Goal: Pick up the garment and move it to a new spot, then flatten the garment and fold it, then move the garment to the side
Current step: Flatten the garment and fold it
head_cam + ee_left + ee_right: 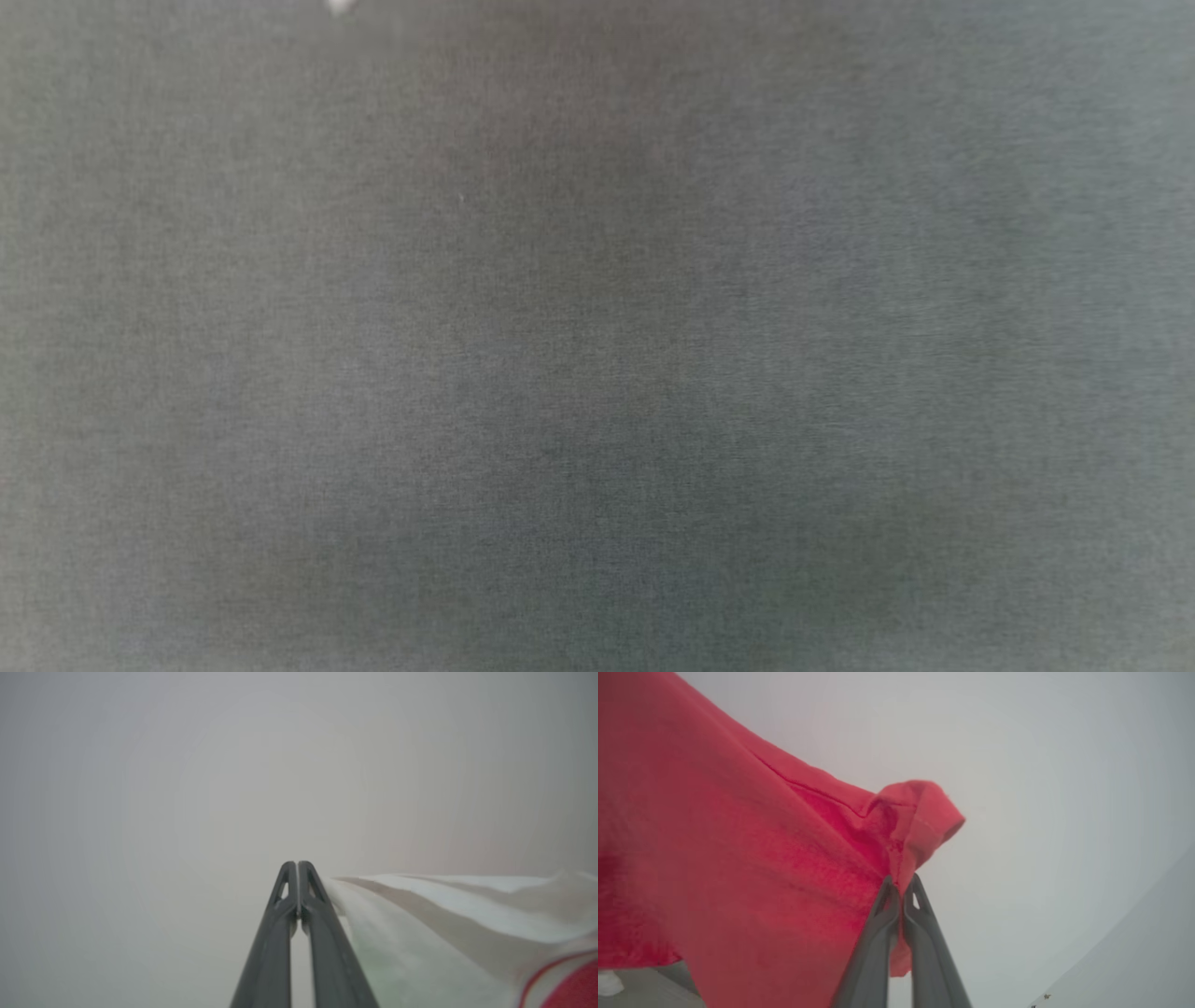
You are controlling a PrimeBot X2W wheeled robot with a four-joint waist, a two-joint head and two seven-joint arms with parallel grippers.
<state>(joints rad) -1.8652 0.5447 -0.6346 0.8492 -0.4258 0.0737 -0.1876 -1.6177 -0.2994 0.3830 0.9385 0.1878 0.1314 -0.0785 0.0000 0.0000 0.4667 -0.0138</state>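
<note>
In the right wrist view the garment (738,858) hangs as a broad sheet of red cloth across the left half, lifted off the surface. My right gripper (901,882) is shut on a folded red hem corner, which bunches up just above the tips. In the left wrist view a white sleeve of the garment (444,914) stretches from the fingertips off to the right, with red-and-white trim at the lower right corner. My left gripper (297,868) is shut, its tips pressed together at the sleeve's edge. The chest lettering is hidden.
The head view looks down on a plain grey cloth-like surface (597,355), with a small white speck (339,6) at its top edge. Pale grey, blurred background lies behind both grippers. A strip of grey surface (1134,952) shows at the lower left of the right wrist view.
</note>
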